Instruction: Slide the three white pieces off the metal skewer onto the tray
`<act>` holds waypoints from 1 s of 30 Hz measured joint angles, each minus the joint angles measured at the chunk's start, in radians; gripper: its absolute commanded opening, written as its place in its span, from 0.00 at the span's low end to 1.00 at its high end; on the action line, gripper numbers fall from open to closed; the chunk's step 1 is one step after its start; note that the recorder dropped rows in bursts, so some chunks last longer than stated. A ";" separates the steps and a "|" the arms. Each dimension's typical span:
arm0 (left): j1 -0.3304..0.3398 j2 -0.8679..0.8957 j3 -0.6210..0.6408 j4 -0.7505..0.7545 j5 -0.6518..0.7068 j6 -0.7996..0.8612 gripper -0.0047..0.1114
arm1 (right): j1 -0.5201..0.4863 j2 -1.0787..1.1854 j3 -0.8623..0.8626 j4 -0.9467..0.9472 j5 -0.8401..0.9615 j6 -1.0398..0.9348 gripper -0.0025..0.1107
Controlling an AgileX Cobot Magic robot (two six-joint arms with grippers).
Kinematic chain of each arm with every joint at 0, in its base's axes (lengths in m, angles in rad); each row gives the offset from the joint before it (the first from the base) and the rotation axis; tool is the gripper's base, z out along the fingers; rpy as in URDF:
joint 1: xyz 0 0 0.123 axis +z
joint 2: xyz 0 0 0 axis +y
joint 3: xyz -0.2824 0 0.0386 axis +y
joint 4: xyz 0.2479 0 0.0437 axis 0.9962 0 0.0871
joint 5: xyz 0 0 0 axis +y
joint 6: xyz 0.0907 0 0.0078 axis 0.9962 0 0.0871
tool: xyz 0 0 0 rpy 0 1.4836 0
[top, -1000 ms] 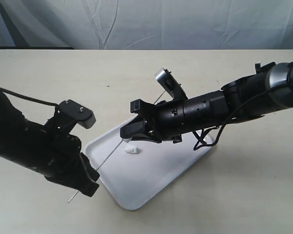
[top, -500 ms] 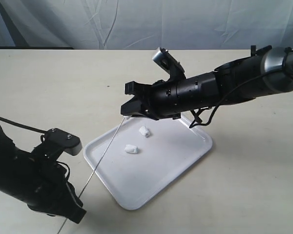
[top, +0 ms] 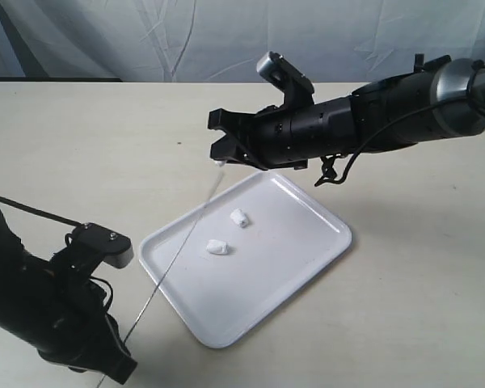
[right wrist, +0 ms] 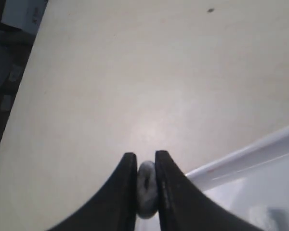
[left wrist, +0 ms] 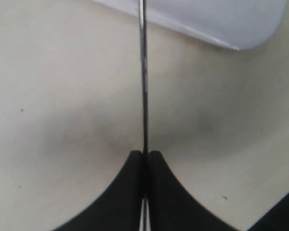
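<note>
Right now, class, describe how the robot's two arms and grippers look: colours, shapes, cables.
The left arm and right arm are matte black and rounded; the right has a silver-grey band and a loose black cable beneath. Each wrist carries a black camera box. The left gripper and right gripper have black, curved, tapering fingers.

No text, label, brand, number or sign can be read in any view. A few tiny pale marks on the black casing of the right arm are too small to make out
</note>
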 measured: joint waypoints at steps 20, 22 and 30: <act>0.000 0.002 -0.006 0.098 -0.003 -0.026 0.04 | -0.042 0.027 0.056 -0.385 -0.028 0.295 0.35; 0.000 0.002 -0.029 0.145 0.025 -0.054 0.04 | -0.042 0.030 0.073 -0.395 -0.027 0.301 0.35; 0.000 0.004 -0.168 0.445 0.145 -0.236 0.04 | -0.042 0.014 0.092 -0.402 0.007 0.307 0.35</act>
